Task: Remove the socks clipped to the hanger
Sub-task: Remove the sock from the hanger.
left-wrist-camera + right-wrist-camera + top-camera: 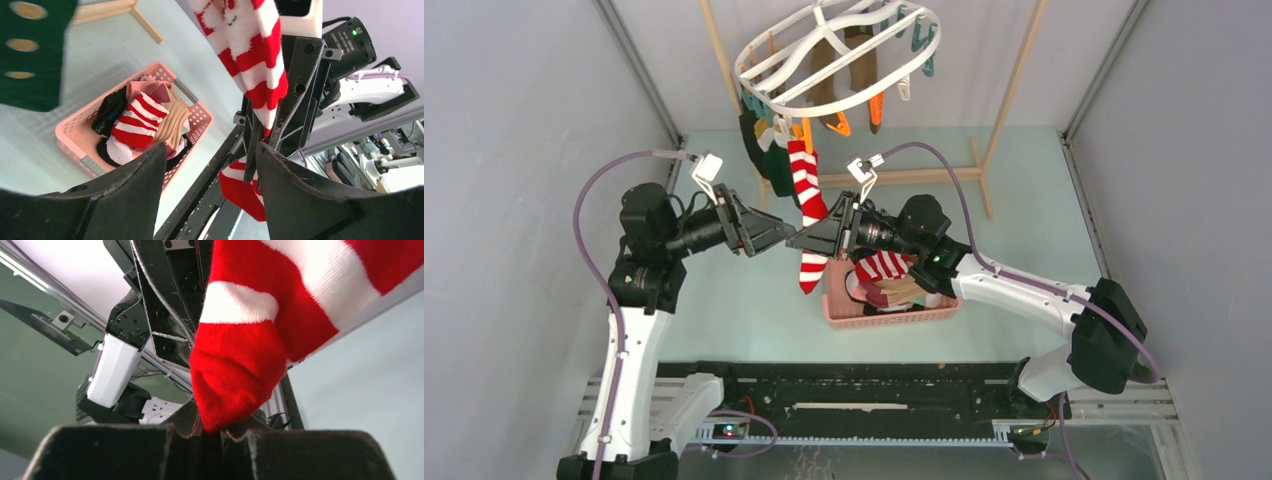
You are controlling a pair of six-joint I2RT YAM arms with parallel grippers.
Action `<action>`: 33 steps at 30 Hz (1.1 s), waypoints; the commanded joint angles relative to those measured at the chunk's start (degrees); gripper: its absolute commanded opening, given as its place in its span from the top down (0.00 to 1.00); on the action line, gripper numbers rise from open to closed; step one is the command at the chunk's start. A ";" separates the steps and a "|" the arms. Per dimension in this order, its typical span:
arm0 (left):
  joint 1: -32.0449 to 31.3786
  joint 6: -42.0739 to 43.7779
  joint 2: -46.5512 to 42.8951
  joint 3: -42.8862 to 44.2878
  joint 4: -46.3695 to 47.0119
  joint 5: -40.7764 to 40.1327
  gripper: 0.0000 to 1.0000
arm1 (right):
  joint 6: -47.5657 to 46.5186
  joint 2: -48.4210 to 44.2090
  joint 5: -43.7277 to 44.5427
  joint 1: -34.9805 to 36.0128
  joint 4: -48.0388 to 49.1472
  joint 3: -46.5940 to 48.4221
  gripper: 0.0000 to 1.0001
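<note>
The striped sock hangs clipped to the hanger, right gripper pinching it, left gripper spread beside it; a weak pinch may slip if the hanger holds firmly.

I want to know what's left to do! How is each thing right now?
hanger: up high, socks on it.
striped sock: hanging from the hanger, pinched low down.
dark green sock: hanging from the hanger.
tan-brown socks: hanging from the hanger.
left gripper: open, holding nothing.
right gripper: shut on the striped sock.
basket: on the table, several socks inside.
</note>
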 commanded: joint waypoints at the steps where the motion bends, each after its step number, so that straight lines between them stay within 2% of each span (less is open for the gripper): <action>1: -4.00 3.52 -1.51 -3.83 -2.77 10.26 0.30 | 4.67 -0.69 1.78 0.37 8.11 0.65 0.86; 6: -4.10 6.05 -3.06 -4.93 -5.92 13.97 0.30 | 4.55 -1.86 4.36 0.45 7.02 0.08 0.84; 10: -4.07 11.86 -3.13 -2.18 -12.49 13.66 0.23 | 3.77 -3.02 6.16 0.08 5.68 -0.57 0.83; 12: -4.03 16.10 -2.32 1.23 -17.19 12.83 0.15 | 3.36 -3.80 6.78 -0.22 4.82 -1.06 0.83; 14: -3.92 18.38 -1.78 4.15 -19.48 10.50 0.01 | 2.92 -4.76 7.46 -0.42 4.25 -1.71 0.83; 15: -3.91 18.50 -1.68 5.11 -19.64 9.65 0.00 | 2.63 -5.26 7.93 -0.51 4.00 -1.98 0.83; 22: -3.75 17.04 -3.27 5.32 -18.20 9.39 0.00 | 1.13 -8.20 13.16 -0.55 0.69 -2.44 0.80; 28: -3.50 17.99 -4.17 10.80 -20.10 6.93 0.00 | 0.37 -9.74 16.17 -1.13 -3.32 -2.41 0.80; 33: -3.34 18.05 -4.96 11.96 -20.21 4.41 0.00 | 0.72 -10.29 18.05 -1.74 -4.03 -2.43 0.79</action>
